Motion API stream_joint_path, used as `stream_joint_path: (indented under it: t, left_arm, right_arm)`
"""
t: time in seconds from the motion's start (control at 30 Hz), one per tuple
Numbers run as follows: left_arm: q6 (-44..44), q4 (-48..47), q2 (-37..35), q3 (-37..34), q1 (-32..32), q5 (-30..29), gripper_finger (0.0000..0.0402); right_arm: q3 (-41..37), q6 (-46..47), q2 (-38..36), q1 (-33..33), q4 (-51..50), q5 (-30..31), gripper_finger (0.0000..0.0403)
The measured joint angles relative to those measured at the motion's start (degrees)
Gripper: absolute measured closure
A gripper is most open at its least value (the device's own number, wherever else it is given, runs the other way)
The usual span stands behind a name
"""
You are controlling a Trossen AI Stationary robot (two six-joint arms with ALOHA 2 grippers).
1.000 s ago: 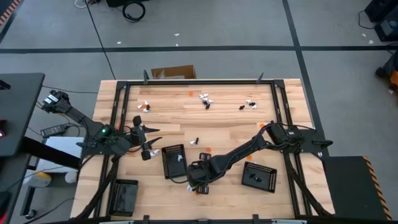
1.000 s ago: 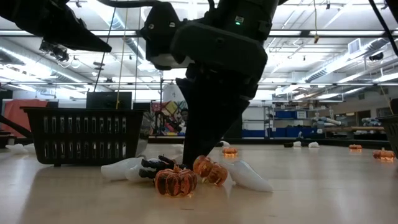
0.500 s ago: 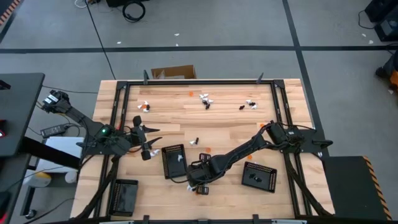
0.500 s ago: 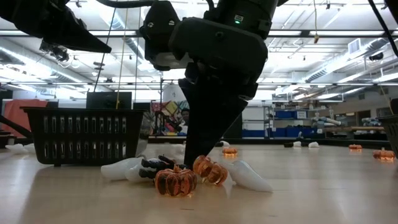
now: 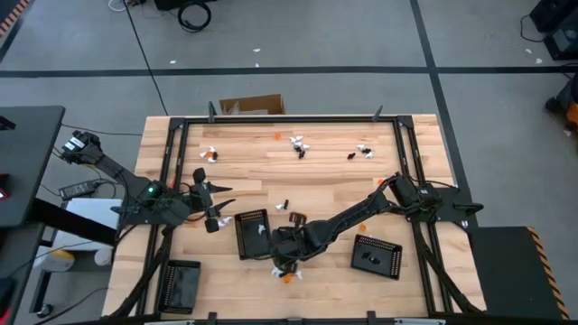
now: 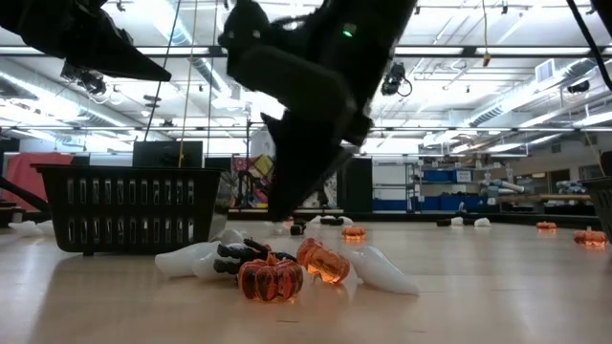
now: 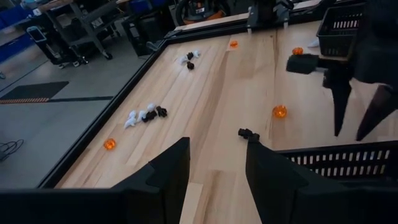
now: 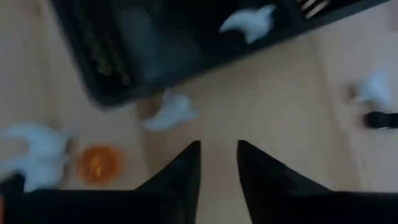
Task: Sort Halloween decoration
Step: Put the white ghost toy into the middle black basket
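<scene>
A small heap of Halloween decoration (image 6: 277, 272) lies near the table's near edge: orange pumpkins, white ghosts and a black piece, seen from above as a heap (image 5: 287, 273). My right gripper (image 8: 217, 163) hangs just above it, tilted down, open by a narrow gap with nothing between its fingers; in the low view the right gripper (image 6: 282, 201) is blurred. A white ghost (image 8: 171, 112) and an orange pumpkin (image 8: 98, 163) lie on the wood below it. My left gripper (image 7: 217, 165) waits open at the table's left, shown from above as the left gripper (image 5: 217, 212).
A black tray (image 5: 253, 233) holding a white ghost (image 8: 249, 22) stands just left of the right gripper. A second tray (image 5: 377, 255) sits to its right and a third tray (image 5: 181, 284) at the near left. More pieces lie scattered at the far side (image 5: 298, 144).
My right gripper has risen off the heap and turned at the wrist, its fingers now clear above the pieces. The heap's pieces lie as before.
</scene>
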Motion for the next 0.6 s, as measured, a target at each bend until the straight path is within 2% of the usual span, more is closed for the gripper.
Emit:
stream_joint_path:
  t: [0.13, 0.3, 0.6]
  left_arm:
    - [-0.28, -0.27, 0.02, 0.00, 0.00, 1.10, 0.0240]
    - [-0.33, -0.25, 0.02, 0.00, -0.01, 1.95, 0.0240]
    - [-0.66, -0.26, 0.02, 0.00, -0.02, 1.95, 0.0240]
  right_arm:
    - [-2.92, 1.81, 0.33, 0.04, 6.77, -1.07, 0.0239]
    - [-3.49, 3.70, 0.22, 0.80, 8.77, -0.89, 0.0194]
    - [-3.49, 4.27, 0.20, 0.96, 11.00, 1.57, 0.0149]
